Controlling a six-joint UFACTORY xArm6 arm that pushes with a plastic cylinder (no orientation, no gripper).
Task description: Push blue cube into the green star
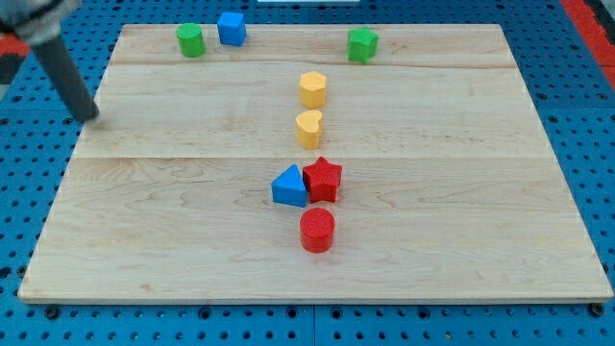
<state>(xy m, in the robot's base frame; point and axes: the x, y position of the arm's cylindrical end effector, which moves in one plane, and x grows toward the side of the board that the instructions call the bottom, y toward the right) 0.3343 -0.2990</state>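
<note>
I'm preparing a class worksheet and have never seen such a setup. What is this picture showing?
One camera looks down at a wooden board on a blue pegboard table. The dark slanted rod at the view's left is a robot arm's end; it has no hand, holds nothing, and only pushes. My tip sits at the board's left edge, far from all blocks. Along the top: a green block, the blue cube just right of it, and the green star further right. In the middle: two yellow blocks, a blue triangle touching a red star, and a red cylinder.
</note>
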